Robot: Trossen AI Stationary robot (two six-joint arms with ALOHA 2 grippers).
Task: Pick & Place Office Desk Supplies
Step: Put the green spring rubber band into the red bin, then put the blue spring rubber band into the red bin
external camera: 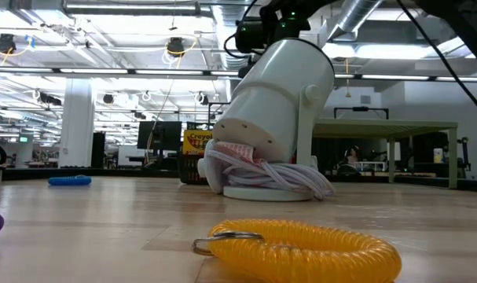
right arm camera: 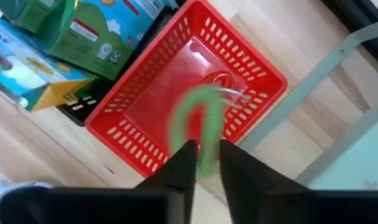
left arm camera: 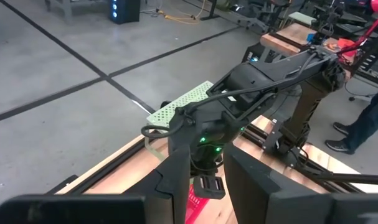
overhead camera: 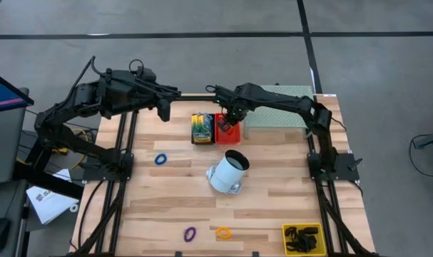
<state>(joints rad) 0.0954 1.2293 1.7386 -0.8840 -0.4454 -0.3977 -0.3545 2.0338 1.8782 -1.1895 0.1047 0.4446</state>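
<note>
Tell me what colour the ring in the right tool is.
Green; the ring shows best in the right wrist view, over the red basket.

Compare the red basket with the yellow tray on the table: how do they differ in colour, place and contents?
The red basket stands at the far edge beside the crayon boxes; the yellow tray sits at the near right corner. The basket has slotted walls and holds a red ring, with the right gripper holding a green ring over it; the tray holds black clips. Both are small open containers.
</note>
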